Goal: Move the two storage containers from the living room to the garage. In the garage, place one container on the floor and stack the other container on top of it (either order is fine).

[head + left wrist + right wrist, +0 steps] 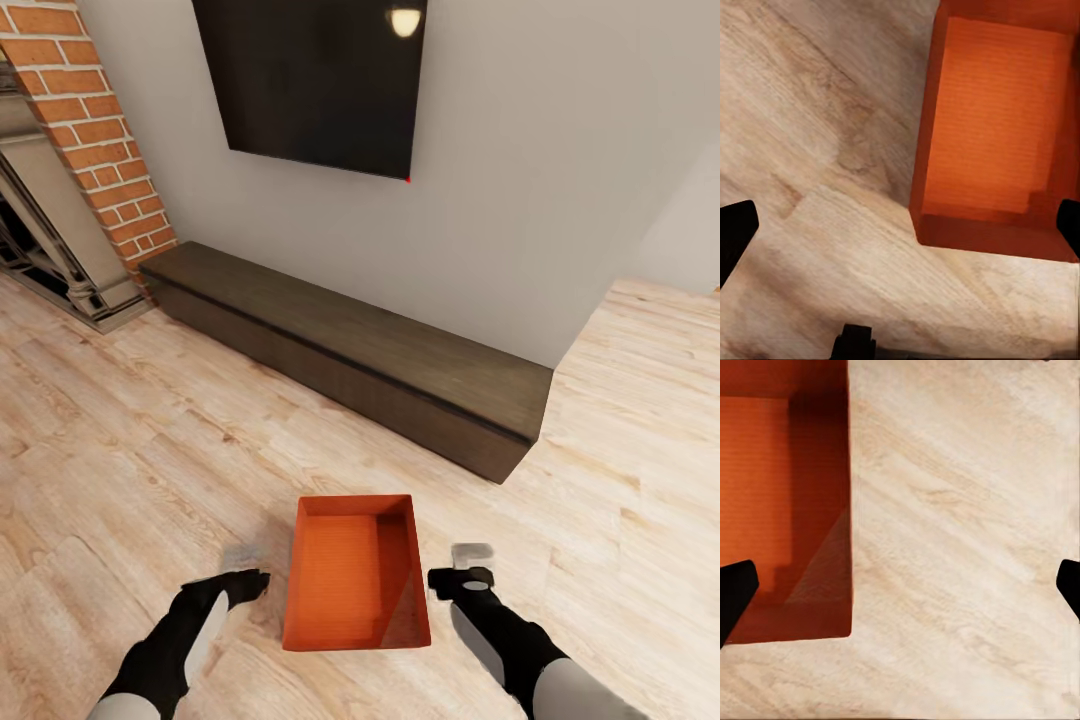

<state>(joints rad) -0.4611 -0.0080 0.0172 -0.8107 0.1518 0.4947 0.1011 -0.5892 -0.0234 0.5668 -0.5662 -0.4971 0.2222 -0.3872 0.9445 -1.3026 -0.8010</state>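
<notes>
- While both arms hang low over the planks, your left gripper [262, 582] and right gripper [436, 580] flank one storage container [358, 575], each just beside a long wall, neither touching.
- Wrist views: fingers of both pincers are spread wide, nothing pinched.
- Container sits open-topped, empty, on the wood floor [120, 450], in front of the long dark cabinet [350, 355]; TV [315, 80] above, brick fireplace [95, 140] at far left.
- Judgement: you're in the living room, so nothing is delivered. Left: squeeze, lift, drive to the garage, then the second box and the stack.
</notes>
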